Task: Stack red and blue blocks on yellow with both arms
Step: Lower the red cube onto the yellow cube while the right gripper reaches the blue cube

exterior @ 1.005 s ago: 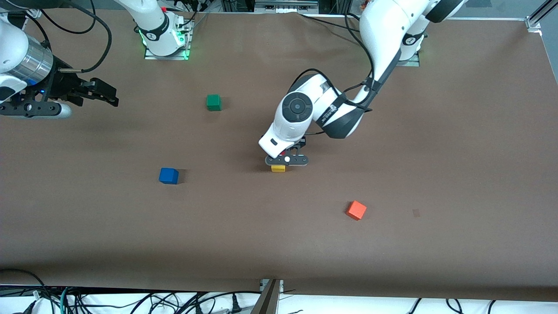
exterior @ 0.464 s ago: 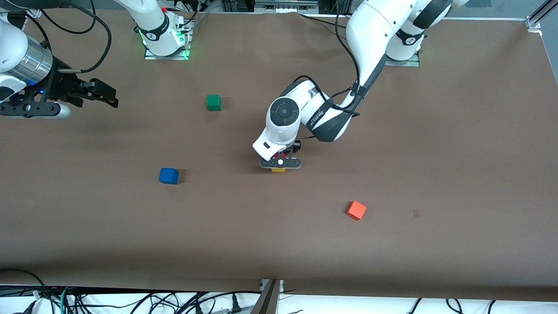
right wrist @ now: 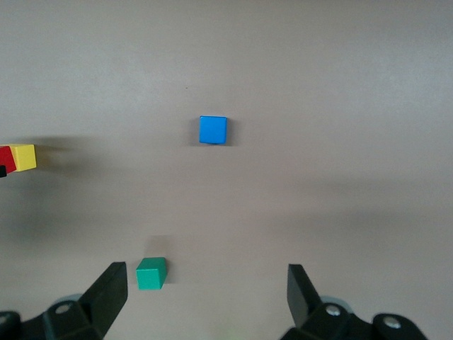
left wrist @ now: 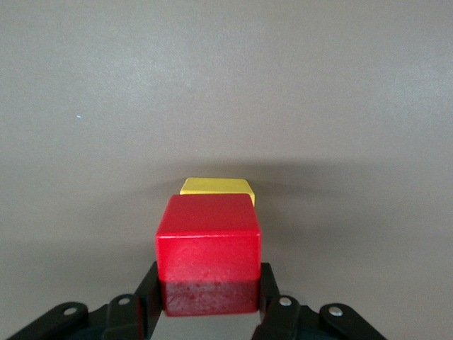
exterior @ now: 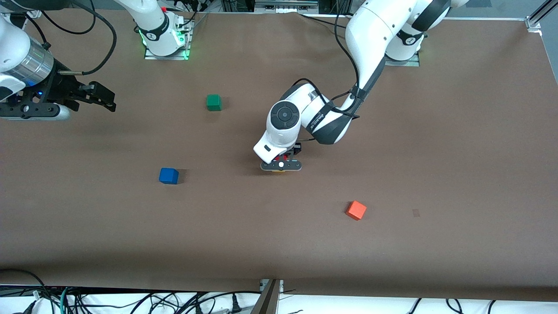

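Your left pincer (left wrist: 209, 312) is gripping the red block (left wrist: 208, 253) between its fingers (left wrist: 147, 297) and hanging low over the yellow block (left wrist: 217, 188) at mid tabletop (exterior: 436, 152); in the left wrist view red is covering most of yellow, with only a strip of yellow's top showing past it, and you can't tell whether the two are touching. In the front view the left pincer (exterior: 281, 165) is hiding nearly all of yellow, with just a sliver peeking out under it. The blue block (exterior: 168, 175) is sitting alone on the tabletop, at about 9 o'clock from yellow, toward the right arm's end and untouched. The green cube (exterior: 213, 102) is lying at roughly 10 o'clock from yellow, farther from the front camera. The orange-red cube (exterior: 356, 210) is lying at about 4 o'clock from yellow, nearer the camera, toward the left arm's end. Your right pincer (right wrist: 207, 297) is waiting wide open and holding nothing, up over the tabletop's edge at the right arm's end, looking down at blue (right wrist: 213, 130) and green (right wrist: 151, 273).
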Action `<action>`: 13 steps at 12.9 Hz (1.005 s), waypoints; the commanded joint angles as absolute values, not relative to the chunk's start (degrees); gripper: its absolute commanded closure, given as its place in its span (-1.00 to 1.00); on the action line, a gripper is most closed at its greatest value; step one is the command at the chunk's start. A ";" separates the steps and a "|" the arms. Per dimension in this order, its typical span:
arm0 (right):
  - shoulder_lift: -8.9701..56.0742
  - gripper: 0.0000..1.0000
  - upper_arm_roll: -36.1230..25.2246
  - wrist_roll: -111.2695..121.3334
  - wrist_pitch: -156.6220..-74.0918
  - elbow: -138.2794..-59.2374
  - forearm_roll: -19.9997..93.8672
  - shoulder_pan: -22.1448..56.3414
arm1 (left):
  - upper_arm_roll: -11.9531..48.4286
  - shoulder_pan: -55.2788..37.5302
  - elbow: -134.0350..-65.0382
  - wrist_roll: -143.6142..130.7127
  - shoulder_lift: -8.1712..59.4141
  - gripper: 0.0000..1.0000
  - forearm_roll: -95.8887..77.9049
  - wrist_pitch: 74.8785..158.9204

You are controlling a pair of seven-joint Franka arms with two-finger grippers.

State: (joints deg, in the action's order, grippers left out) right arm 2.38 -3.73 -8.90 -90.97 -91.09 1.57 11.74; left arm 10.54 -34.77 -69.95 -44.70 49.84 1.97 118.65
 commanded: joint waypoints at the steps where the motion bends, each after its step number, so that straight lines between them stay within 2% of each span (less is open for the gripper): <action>1: 5.18 -1.00 -3.69 -8.88 -91.14 -90.09 1.41 11.60 | 10.28 -35.33 -67.41 -45.09 51.06 0.74 2.64 117.69; 5: 6.59 -1.00 -3.69 -8.88 -91.32 -90.09 0.53 11.87 | 10.37 -35.33 -67.32 -45.53 51.24 0.66 2.37 117.77; 8: 12.81 -1.00 -3.69 -8.70 -90.62 -90.09 0.26 11.95 | 10.37 -35.33 -67.32 -45.53 51.50 0.64 2.29 117.86; 11: 14.49 -1.00 -3.60 -9.14 -91.31 -90.09 0.09 13.09 | 10.37 -35.42 -67.41 -45.53 51.50 0.58 2.20 117.77; 13: 19.40 -1.00 -3.78 -8.79 -93.59 -90.44 0.35 12.31 | 10.37 -35.42 -67.32 -45.44 51.85 0.49 2.29 117.95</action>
